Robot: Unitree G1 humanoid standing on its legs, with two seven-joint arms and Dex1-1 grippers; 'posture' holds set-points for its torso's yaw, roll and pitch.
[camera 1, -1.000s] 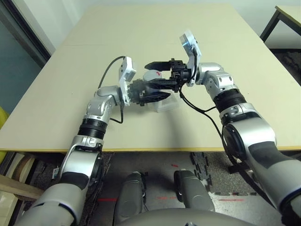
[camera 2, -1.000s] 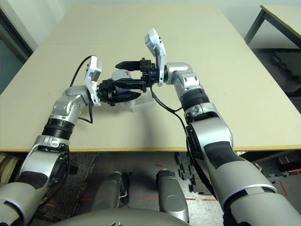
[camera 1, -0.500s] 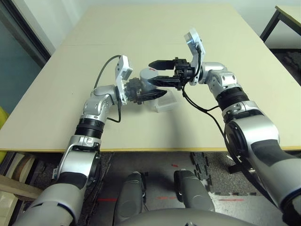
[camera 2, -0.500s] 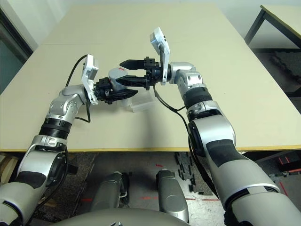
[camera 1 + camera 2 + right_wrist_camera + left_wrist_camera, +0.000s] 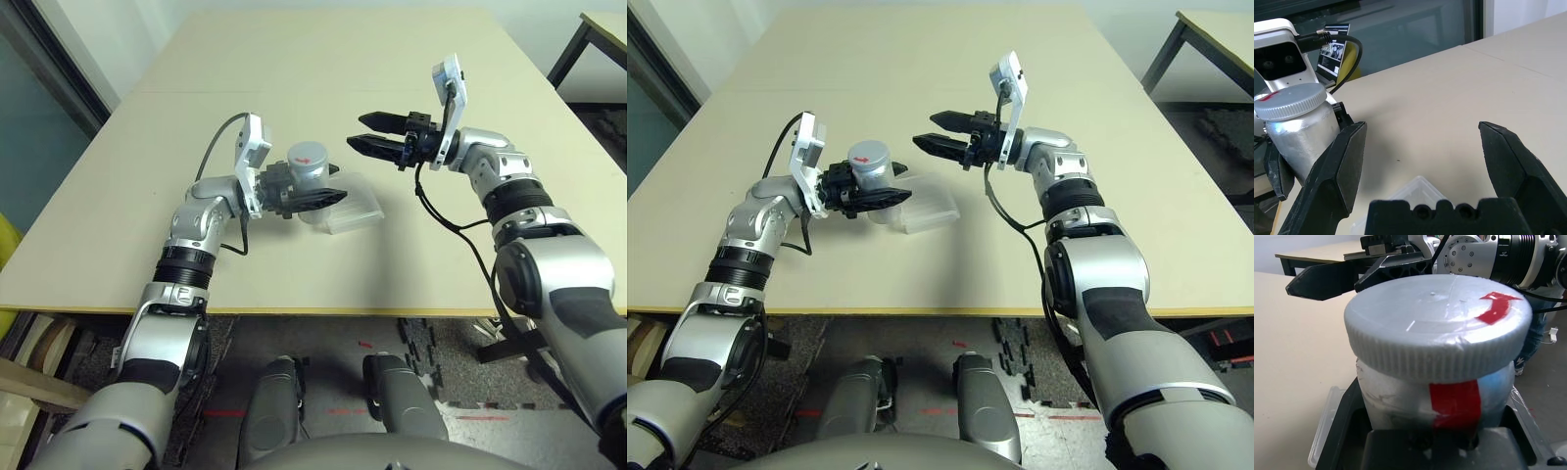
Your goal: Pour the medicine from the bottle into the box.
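The bottle (image 5: 304, 168) sits clamped in your left gripper (image 5: 312, 193), held above the desk (image 5: 118, 176) with its grey cap (image 5: 1437, 323) still screwed on and the red arrow mark facing up. Your left gripper's black fingers (image 5: 1347, 431) are closed around the labelled body, just below the cap. Directly beneath and just to the right of the bottle lies the box (image 5: 351, 208), clear plastic, resting on the desk. No medicine can be seen in it, and the pill itself is hidden inside the bottle.

Your right gripper (image 5: 377, 133) hangs above the desk with its jaws spread wide and nothing between them, pointing toward the bottle but well apart from it.

Judged from this, the task is early: the bottle is lifted and positioned over the box, but the cap is not off and nothing has been poured. Uncapping, tipping and emptying all remain.

Compared with a second ago, your right gripper has pulled away to the right; then its fingers were at the cap, now there is clear space between them. Your left gripper and the bottle have stayed put.
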